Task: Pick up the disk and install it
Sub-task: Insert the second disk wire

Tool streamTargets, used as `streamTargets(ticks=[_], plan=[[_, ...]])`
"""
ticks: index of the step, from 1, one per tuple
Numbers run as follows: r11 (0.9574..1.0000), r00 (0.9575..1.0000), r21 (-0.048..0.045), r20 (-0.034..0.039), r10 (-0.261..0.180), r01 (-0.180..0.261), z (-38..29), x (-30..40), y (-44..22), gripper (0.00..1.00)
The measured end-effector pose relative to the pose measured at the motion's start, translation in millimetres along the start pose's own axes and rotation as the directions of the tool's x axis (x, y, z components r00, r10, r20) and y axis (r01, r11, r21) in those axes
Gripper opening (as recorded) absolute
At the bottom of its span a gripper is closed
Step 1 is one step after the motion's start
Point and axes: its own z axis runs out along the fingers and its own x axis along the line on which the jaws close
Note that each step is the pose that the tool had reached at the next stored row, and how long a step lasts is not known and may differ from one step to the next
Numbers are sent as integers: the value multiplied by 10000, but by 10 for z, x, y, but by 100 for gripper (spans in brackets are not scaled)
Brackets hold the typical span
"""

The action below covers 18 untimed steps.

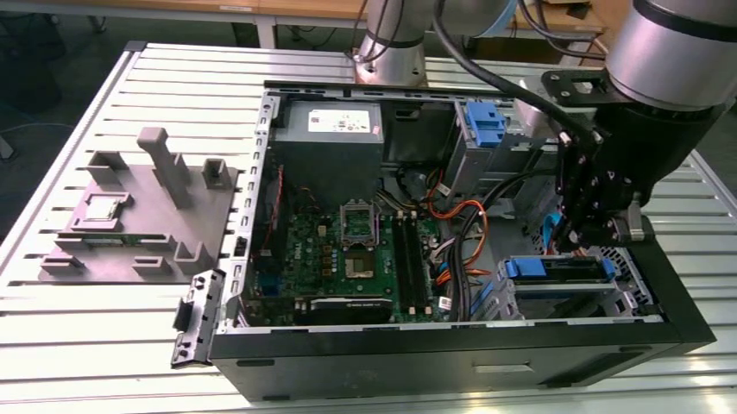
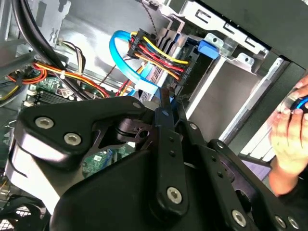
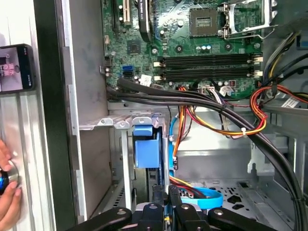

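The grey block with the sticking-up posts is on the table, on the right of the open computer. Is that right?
Not quite. The grey block is on the table, but it sits on the exterior view's left of the open computer case, not on its right. The exterior view shows this.

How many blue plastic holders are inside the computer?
2: the far holder sits by the arm's base, and the near holder sits below the tool. More may be hidden.
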Motion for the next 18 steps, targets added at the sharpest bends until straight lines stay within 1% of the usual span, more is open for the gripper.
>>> streamTargets(ticks=[2, 3, 4, 8, 12, 16, 18], plan=[[10000, 9998, 18, 200, 21, -21, 6, 22, 2, 16], [10000, 9996, 26, 286, 32, -33, 8, 34, 5, 16], [10000, 9994, 33, 342, 38, -39, 10, 51, 5, 16], [10000, 9992, 47, 385, 44, -46, 21, 112, 7, 16], [10000, 9989, 62, 466, 51, -54, 34, 160, 6, 16], [10000, 9985, 60, 540, 59, -62, 45, 175, 6, 16], [10000, 9985, 59, 550, 60, -63, 55, 179, 7, 16]])
